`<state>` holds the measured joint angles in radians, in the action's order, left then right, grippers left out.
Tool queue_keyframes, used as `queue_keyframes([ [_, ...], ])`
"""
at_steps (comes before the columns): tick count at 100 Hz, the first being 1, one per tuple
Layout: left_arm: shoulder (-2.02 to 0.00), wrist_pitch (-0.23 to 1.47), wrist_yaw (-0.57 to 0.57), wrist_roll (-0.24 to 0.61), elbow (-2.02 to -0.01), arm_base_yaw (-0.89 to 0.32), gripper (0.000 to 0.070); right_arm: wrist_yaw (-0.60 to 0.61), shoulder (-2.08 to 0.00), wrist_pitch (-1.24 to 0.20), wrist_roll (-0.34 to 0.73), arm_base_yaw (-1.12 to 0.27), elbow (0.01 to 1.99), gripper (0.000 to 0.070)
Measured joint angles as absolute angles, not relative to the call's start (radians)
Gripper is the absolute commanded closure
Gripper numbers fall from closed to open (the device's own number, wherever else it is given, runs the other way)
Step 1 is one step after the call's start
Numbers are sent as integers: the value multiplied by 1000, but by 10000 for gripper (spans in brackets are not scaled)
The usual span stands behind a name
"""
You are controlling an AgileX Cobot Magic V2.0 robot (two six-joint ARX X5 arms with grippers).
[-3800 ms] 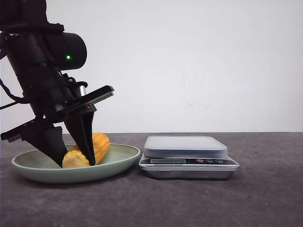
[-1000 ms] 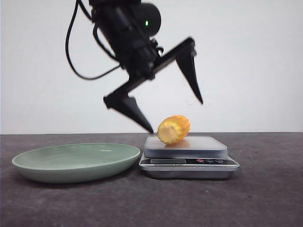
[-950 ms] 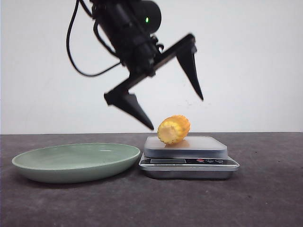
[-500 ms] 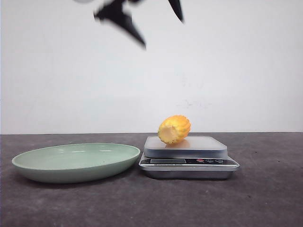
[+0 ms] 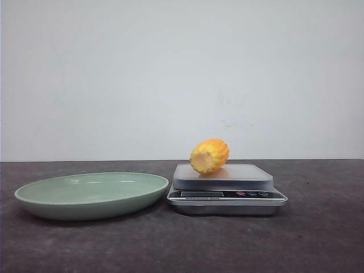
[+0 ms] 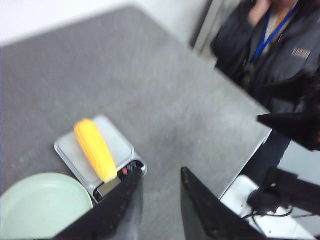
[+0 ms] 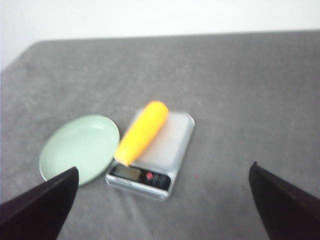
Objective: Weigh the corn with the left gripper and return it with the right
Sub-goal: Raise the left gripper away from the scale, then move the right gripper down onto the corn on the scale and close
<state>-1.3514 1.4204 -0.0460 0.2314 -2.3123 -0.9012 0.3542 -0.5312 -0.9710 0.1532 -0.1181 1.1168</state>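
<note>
Your corn (image 5: 209, 155) lies on the scale (image 5: 226, 188), beside the plate (image 5: 91, 195) toward the desk's left edge. Left gripper (image 6: 159, 206) hangs released, empty; right gripper (image 7: 165, 210) is spread wide, also empty.

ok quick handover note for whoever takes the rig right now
Left hand: up off the table, holding nothing, fingers slightly apart.
Right hand: wide open, empty, high above the table.
Corn: lying on the scale, one end overhanging toward the green plate, which is empty.
Done: corn placed for weighing.
Left: right hand returns the corn to the plate.
</note>
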Motion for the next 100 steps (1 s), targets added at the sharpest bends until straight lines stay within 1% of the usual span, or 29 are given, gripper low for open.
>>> queue_keyframes([
  [15,-1203,1420,-2,248,-2312,-907,597,498,-551,-794,174,-118,1116,0],
  [23,-1135,1420,53,251,-2312,-907,597,590,-584,-671,219,-118,1116,98],
  [28,-1093,1420,97,251,-2313,-907,597,636,-611,-595,255,-118,1116,126],
  [38,-1013,1420,187,251,-2319,-907,597,659,-668,-464,324,-131,1116,127],
  [47,-959,1420,255,251,-2321,-907,597,649,-725,-392,358,-156,1116,131],
  [62,-899,1420,340,251,-2320,-907,597,567,-848,-340,388,-233,1116,139],
  [68,-880,1420,363,251,-2320,-907,597,515,-907,-333,394,-278,1116,139],
  [80,-860,1420,369,243,-2321,-907,597,368,-1042,-335,398,-392,1116,139],
  [88,-860,1420,369,231,-2320,-907,596,248,-1126,-334,395,-465,1116,139],
  [100,-860,1420,369,220,-2308,-907,596,84,-1261,-332,393,-544,1116,141],
])
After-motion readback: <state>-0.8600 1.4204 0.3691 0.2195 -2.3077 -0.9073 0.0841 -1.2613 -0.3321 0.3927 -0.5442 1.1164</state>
